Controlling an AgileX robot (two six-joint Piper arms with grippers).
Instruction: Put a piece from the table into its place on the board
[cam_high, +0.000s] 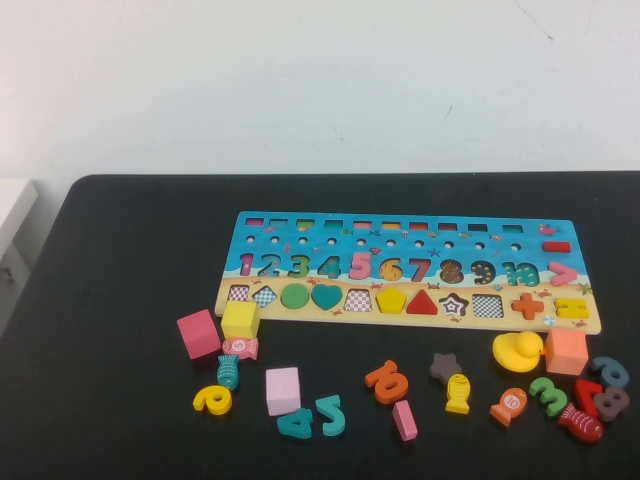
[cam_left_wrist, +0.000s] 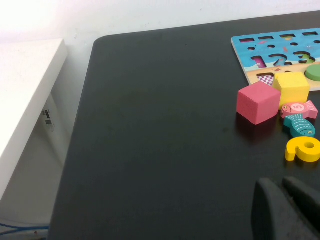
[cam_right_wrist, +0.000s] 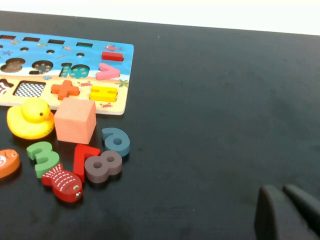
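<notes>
The small flat yellow wooden pentagon (cam_high: 390, 299) is judged already seated in the long blue-and-sandy wooden puzzle board (cam_high: 420, 226), so only clearance need be kept. The left gripper (cam_left_wrist: 283, 189) is held off the board's left end and the right gripper (cam_right_wrist: 283, 192) off its right end. Both are held low over the black table (cam_high: 120, 300), with jaws closed and empty.

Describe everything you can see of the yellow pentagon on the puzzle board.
The yellow pentagon is small, flat and plain yellow, apparently painted wood. It lies seated in the sandy shape strip of the board, between an empty checkered slot and the red triangle, just below the number 6. Nothing holds it: the left gripper and the right gripper, both shut, hang over bare table, far from it.
</notes>
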